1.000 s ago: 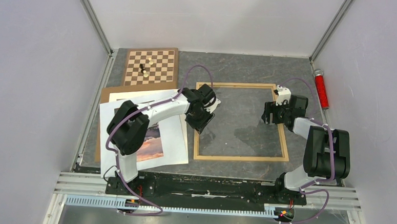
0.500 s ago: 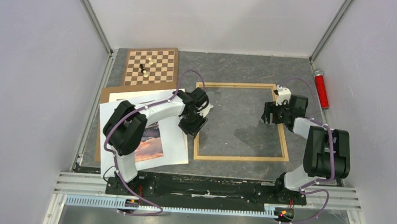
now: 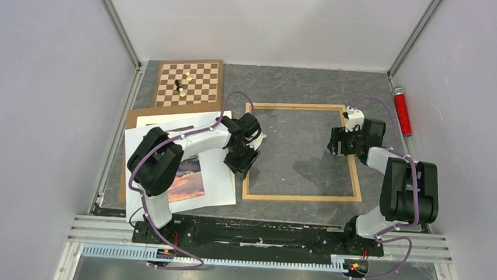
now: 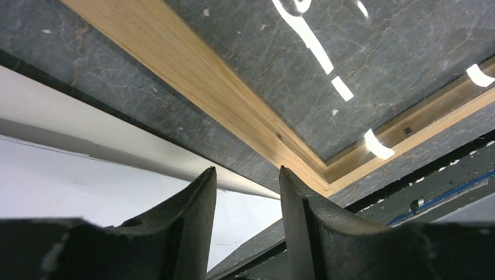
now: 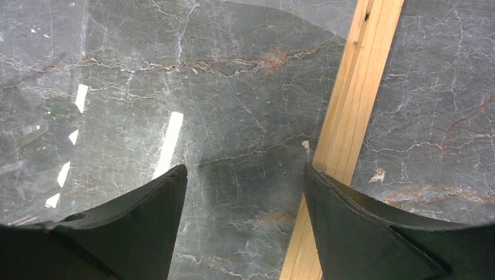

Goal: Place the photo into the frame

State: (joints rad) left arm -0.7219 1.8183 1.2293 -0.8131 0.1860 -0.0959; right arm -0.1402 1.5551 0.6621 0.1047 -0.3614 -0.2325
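1. Since a second ago, the left gripper point(image 3: 243, 164) has been drawn a little toward the bases, over the frame's left rail. The right gripper point(image 3: 333, 146) is seen where it was.
2. The left gripper's jaws are partly spread, with nothing between them. In the wrist view, the frame's rail and near corner point(image 4: 233, 111) are seen just beyond the fingertips point(image 4: 205, 181).
3. The photo point(image 3: 191, 183) lies to that gripper's left and nearer the bases, apart from it and partly hidden under the left arm.
4. The photo is carried on a white sheet point(image 3: 217, 177), whose edge lies just beside the gripper. A brown board point(image 3: 130, 118) is seen under the sheets.
5. The right gripper is spread wide and empty over the frame's right rail point(image 5: 356, 87).
6. A chessboard point(image 3: 200, 86) lies beyond the left gripper, well apart. A red cylinder point(image 3: 401, 111) lies to the right gripper's right.
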